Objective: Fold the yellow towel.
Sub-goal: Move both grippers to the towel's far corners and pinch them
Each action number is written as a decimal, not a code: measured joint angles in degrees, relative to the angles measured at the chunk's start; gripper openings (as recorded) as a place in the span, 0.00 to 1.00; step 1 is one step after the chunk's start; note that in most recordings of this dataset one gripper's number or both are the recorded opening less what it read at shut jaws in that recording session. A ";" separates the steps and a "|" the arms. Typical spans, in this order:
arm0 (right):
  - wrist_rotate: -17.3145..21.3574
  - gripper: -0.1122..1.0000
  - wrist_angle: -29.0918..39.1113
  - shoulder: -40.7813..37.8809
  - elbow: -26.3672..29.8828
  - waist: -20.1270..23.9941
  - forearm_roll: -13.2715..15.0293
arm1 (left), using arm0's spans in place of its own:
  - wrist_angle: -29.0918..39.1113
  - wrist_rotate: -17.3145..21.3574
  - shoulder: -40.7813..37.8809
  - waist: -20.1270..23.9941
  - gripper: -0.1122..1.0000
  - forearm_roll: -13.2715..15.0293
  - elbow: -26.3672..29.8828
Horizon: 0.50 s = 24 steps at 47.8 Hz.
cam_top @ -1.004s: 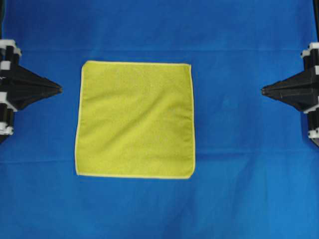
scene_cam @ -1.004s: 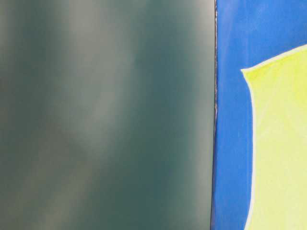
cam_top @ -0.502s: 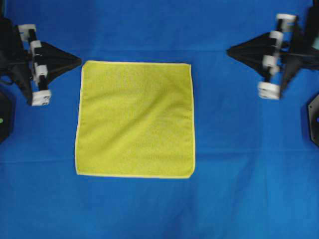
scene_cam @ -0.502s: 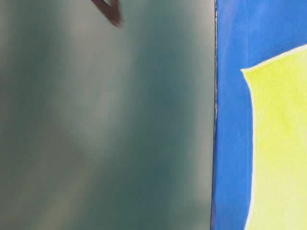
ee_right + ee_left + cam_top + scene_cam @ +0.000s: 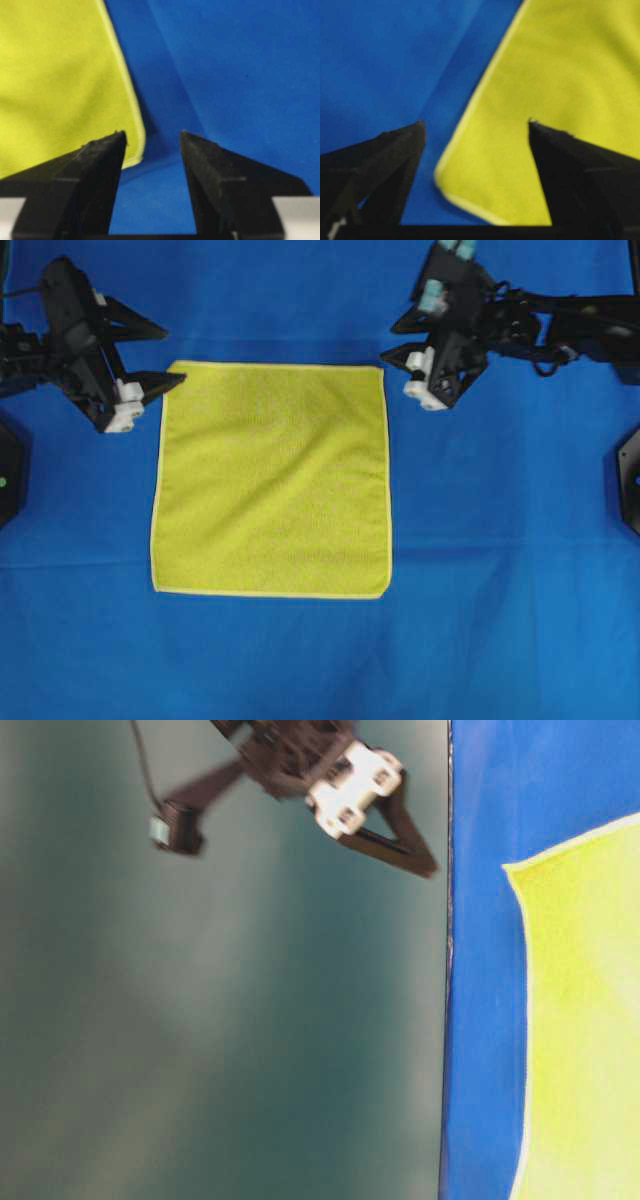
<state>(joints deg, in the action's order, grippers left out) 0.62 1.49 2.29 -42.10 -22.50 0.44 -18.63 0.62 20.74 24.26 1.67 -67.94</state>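
The yellow towel (image 5: 270, 480) lies flat and square on the blue cloth. My left gripper (image 5: 172, 356) is open at the towel's far left corner. In the left wrist view that corner (image 5: 442, 177) lies between the spread fingers of the gripper (image 5: 476, 124), and the towel (image 5: 560, 75) runs on beyond them. My right gripper (image 5: 388, 344) is open at the far right corner. Its wrist view shows the gripper (image 5: 152, 134) with that corner (image 5: 139, 152) just beside one finger, the towel (image 5: 60, 75) off to the left. Neither holds anything.
Blue cloth (image 5: 500, 600) covers the whole table. Dark arm bases sit at the left edge (image 5: 6, 475) and right edge (image 5: 630, 480). The table-level view shows a blurred gripper (image 5: 305, 850) before a grey-green panel (image 5: 200, 1040), and the towel's edge (image 5: 580, 1020).
Both grippers came in from the table's sides to the towel's two far corners and went from shut to open. The towel has not moved.
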 measured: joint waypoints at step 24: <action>-0.09 0.58 0.97 -11.07 3.43 -0.09 0.44 | -4.22 0.09 -15.56 4.13 0.77 0.00 1.14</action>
<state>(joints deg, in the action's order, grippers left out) 0.53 2.46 -8.79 -38.67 -22.59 0.88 -22.85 0.70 5.19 28.39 1.67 -66.80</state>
